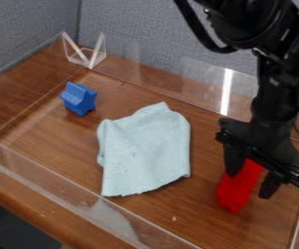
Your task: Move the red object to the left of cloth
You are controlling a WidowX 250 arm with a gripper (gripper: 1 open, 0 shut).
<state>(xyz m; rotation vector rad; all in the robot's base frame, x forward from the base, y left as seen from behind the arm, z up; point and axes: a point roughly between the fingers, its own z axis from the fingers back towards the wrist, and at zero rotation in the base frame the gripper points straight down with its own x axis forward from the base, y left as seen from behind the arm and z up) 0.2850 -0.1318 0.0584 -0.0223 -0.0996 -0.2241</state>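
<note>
No text, label, brand, number or sign can be read on anything here.

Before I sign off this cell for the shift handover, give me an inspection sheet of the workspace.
Surface: wooden table inside a clear low wall, dry and undamaged as seen.
Job's things: red object upright at the right; pale cloth crumpled mid-table.
Clutter: blue block left of the cloth; clear triangular stand at the back.
Grippers: gripper pointing down, jaws around the red object's top; firm grip cannot be told.
Cables: black ones on the arm.
Surroundings: grey panel behind.
</note>
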